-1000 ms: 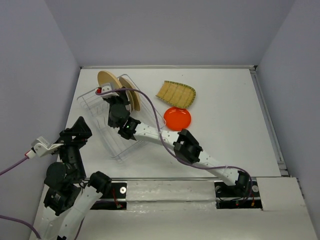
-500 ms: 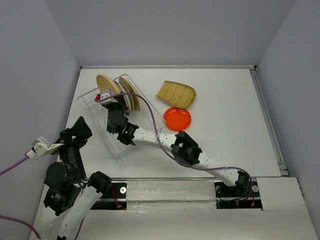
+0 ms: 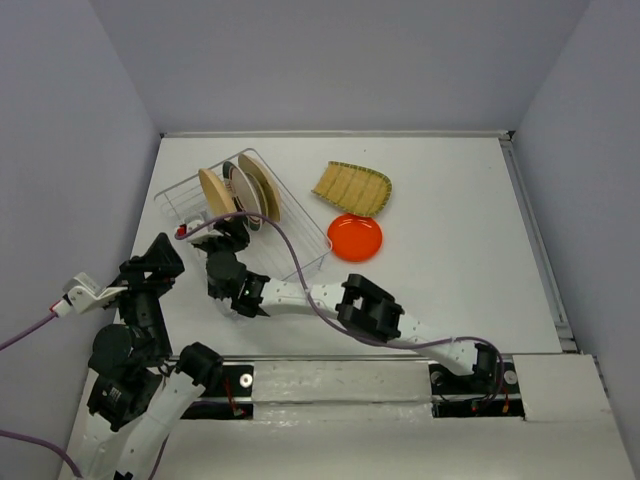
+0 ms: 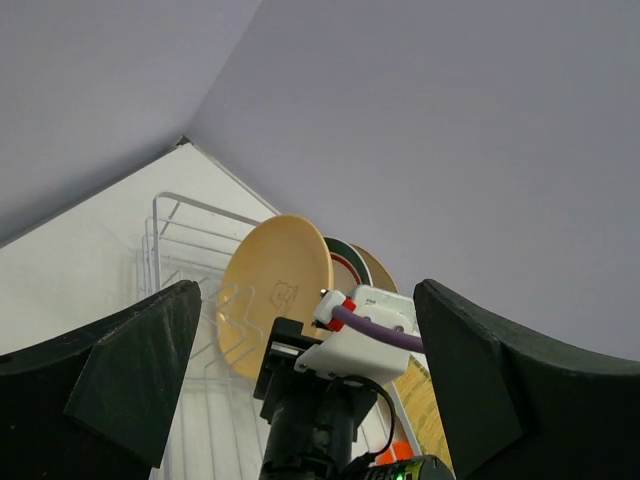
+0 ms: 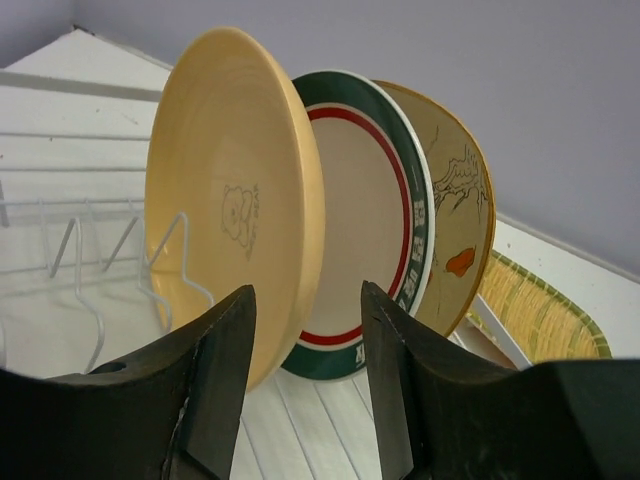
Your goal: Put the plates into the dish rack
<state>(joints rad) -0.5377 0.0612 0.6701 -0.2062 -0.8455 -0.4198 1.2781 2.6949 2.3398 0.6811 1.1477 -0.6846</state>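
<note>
The dish rack (image 3: 303, 208) stands at the table's far left. Four plates stand upright in it: the tan plate (image 3: 212, 192), the white plate with a teal-striped rim (image 3: 243, 190), the small beige plate and the cream plate with a branch design (image 3: 264, 186). My right gripper (image 3: 233, 228) is open and empty just in front of the tan plate (image 5: 225, 190); the striped plate (image 5: 365, 210) and the cream plate (image 5: 460, 215) stand behind it. The fan-shaped plate (image 3: 352, 187) and the orange-red plate (image 3: 355, 237) lie on the table. My left gripper (image 3: 160, 256) is open and empty. The small beige plate stands between the striped plate and the cream plate.
The rack's wire dividers (image 5: 85, 260) show left of the tan plate. The left wrist view looks at the right wrist's white camera mount (image 4: 365, 335) and the rack (image 4: 175, 215). Walls close the table at the left, back and right.
My right gripper has lowered the tan plate into the rack, let it go and drawn back toward the near edge. The left arm has not moved.
</note>
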